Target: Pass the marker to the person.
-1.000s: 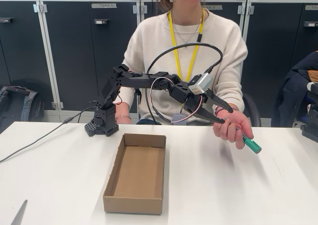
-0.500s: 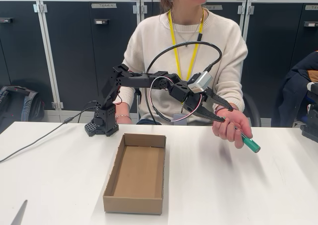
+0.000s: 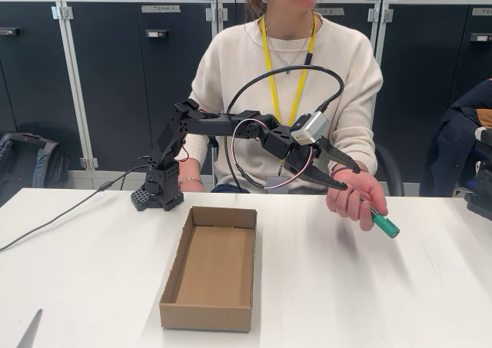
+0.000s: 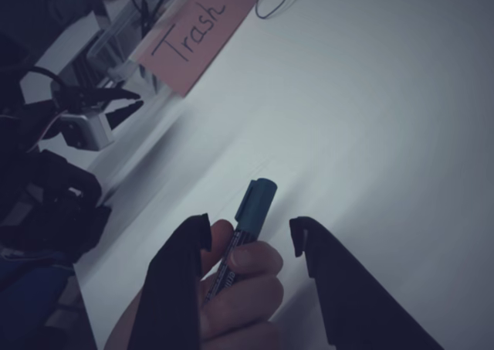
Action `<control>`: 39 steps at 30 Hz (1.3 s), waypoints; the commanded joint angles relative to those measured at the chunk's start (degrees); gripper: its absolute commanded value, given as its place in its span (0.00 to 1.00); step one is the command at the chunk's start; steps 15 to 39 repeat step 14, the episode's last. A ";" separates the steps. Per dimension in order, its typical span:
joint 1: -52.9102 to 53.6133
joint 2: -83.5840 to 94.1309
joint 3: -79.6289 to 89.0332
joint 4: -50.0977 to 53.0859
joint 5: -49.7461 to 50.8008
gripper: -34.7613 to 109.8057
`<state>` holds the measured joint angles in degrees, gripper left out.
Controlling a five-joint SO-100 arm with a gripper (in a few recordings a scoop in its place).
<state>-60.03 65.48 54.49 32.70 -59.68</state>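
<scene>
Sitting behind the table (image 3: 400,302), the person (image 3: 288,79) has a hand (image 3: 355,198) wrapped round the marker (image 3: 384,225), green end poking out low right in the fixed view. Box (image 3: 209,267) sits empty mid-table, apart from the handover. Arm (image 3: 223,125) reaches out level toward the hand. Gripper (image 4: 248,238) is spread in the wrist view, fingers either side of the marker and not touching it; the hand's fingers (image 4: 251,261) hold the barrel. Step looks like release, handover nearly done. Next move likely calls for pulling the arm back clear of the hand without snagging it.
</scene>
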 commanded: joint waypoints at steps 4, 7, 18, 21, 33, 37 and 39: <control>0.70 6.50 -0.18 -1.49 -0.44 0.40; 0.79 6.50 -0.09 -1.41 -0.35 0.40; 0.79 6.59 0.00 -1.23 -0.44 0.40; 0.79 6.59 0.00 -1.23 -0.44 0.40; 0.79 6.59 0.00 -1.23 -0.44 0.40; 0.79 6.59 0.00 -1.23 -0.44 0.40; 0.79 6.59 0.00 -1.23 -0.44 0.40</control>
